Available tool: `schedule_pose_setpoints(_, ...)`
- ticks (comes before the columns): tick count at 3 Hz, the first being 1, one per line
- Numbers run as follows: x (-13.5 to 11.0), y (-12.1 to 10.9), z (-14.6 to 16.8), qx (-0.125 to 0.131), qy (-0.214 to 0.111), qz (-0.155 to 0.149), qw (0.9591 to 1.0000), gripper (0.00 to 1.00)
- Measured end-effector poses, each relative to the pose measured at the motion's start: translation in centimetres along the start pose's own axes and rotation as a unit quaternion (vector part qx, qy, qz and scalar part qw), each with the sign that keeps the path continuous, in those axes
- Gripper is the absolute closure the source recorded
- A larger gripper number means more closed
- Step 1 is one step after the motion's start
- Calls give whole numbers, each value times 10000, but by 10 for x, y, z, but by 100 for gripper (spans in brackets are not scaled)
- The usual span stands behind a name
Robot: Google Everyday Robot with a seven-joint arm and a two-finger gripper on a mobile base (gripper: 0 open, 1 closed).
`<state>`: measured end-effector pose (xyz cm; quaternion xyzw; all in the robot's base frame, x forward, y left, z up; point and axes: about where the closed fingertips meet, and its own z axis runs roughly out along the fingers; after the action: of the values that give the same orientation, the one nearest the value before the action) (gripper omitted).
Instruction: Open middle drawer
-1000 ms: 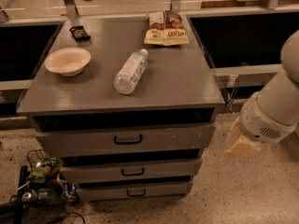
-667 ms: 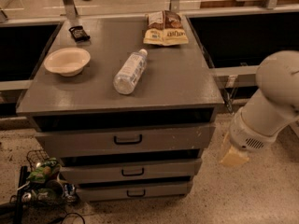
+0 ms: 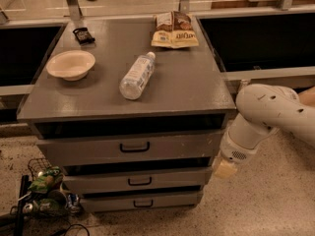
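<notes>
The grey cabinet (image 3: 123, 100) has three drawer fronts stacked one above the other. The middle drawer (image 3: 98, 182) is a wide grey front with a small black loop handle (image 3: 139, 181) at its centre, and it looks pushed in. Above it is the taller drawer (image 3: 88, 151) with a larger handle. Below it is the slim bottom drawer (image 3: 108, 203). My white arm (image 3: 268, 114) comes in from the right. My gripper (image 3: 224, 169) hangs at the cabinet's right front corner, level with the middle drawer and well to the right of its handle.
On the cabinet top lie a cream bowl (image 3: 71, 64), a clear water bottle (image 3: 137, 76) on its side, a snack bag (image 3: 174, 31) and a small black packet (image 3: 83, 35). A wire basket (image 3: 44, 191) with clutter and cables sits on the floor at the lower left. Dark bins flank the cabinet.
My arm has swung left and down, bringing the gripper from beside the cabinet up to its right front corner. The drawers and the things on top have not moved.
</notes>
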<state>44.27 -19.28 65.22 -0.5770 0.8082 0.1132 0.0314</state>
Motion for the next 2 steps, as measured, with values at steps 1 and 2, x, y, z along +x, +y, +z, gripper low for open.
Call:
schedule_pose_setpoints(1,1,0,6,-38,-52,26,10000,100)
schedule_pose_setpoints(2,2,-1,23,-140,-187,96,9997,100)
